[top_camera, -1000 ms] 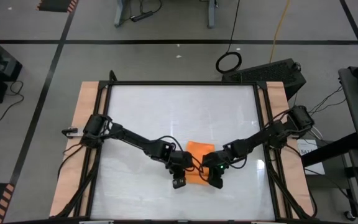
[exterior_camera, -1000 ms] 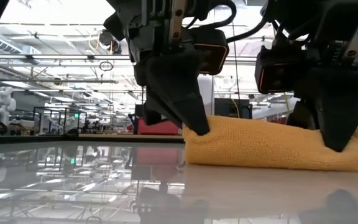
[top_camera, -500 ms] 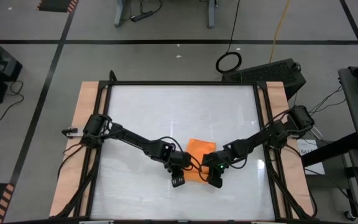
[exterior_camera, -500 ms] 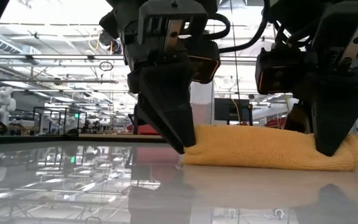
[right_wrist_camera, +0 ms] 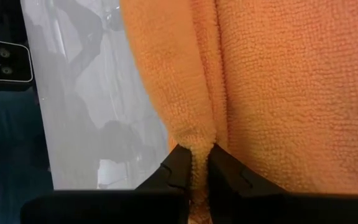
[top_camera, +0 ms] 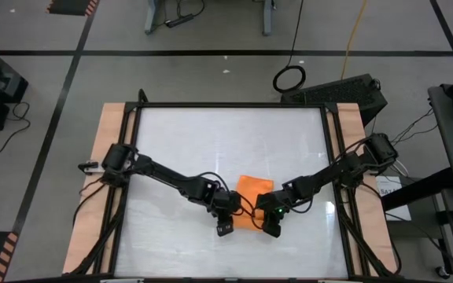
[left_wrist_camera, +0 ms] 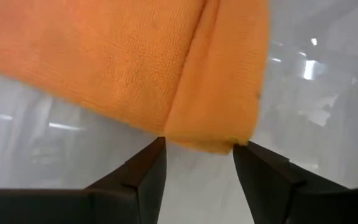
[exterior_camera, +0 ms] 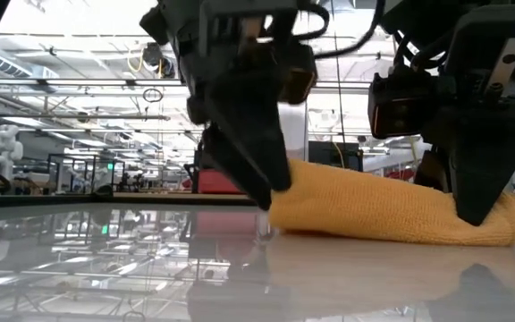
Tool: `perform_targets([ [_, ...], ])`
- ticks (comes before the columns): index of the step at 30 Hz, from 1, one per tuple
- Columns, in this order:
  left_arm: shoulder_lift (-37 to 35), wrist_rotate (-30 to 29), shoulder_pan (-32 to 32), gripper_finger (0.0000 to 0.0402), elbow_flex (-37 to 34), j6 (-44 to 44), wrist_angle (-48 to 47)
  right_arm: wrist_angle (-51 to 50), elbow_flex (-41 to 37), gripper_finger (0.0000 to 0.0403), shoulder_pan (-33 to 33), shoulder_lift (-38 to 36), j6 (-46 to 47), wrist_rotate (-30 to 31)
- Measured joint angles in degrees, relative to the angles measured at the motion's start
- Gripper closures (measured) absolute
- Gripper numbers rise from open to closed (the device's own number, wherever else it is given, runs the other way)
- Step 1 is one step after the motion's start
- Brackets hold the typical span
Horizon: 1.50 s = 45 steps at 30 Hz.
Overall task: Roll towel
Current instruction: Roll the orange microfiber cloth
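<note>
1. the towel lies partly rolled on the surface, near its front edge, between both grippers.
2. left gripper has just let go; its jaws now stand wide at the roll's end.
3. right gripper stays pinched on the towel's edge, so the roll looks paused for a regrip.

**Around the work area**

The glossy white surface sits in a dark frame with pale wooden strips down both sides. On the grey floor beyond it lies a coiled black cable, with a yellow cord running past. A black case rests near the far right corner. From table height, a wide hall with ceiling lights shows behind, and a white figure stands far off.
</note>
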Motion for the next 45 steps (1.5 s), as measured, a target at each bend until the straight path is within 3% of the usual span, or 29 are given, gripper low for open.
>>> perform_targets([
  [7,-4.07,-5.70,-2.84,0.0212,0.00,6.63,-1.60,0.09,0.00,0.0378,-0.01,0.02,0.76,0.06],
  [15,-4.76,-9.21,-9.76,0.0212,0.04,24.60,2.15,0.38,-0.02,0.0378,-0.04,0.04,1.36,0.06],
  [21,-4.04,-17.96,-10.77,0.0212,0.04,28.54,4.61,0.49,-0.02,0.0378,-0.05,0.04,1.59,0.06],
  [32,-1.21,-5.35,-5.89,0.0212,0.08,30.20,11.91,1.28,-0.10,0.0378,-0.74,0.09,2.01,-0.16],
  [45,1.52,-3.14,-2.85,0.0212,0.07,28.90,8.01,1.55,-0.09,0.0378,-0.87,0.09,2.04,-0.07],
])
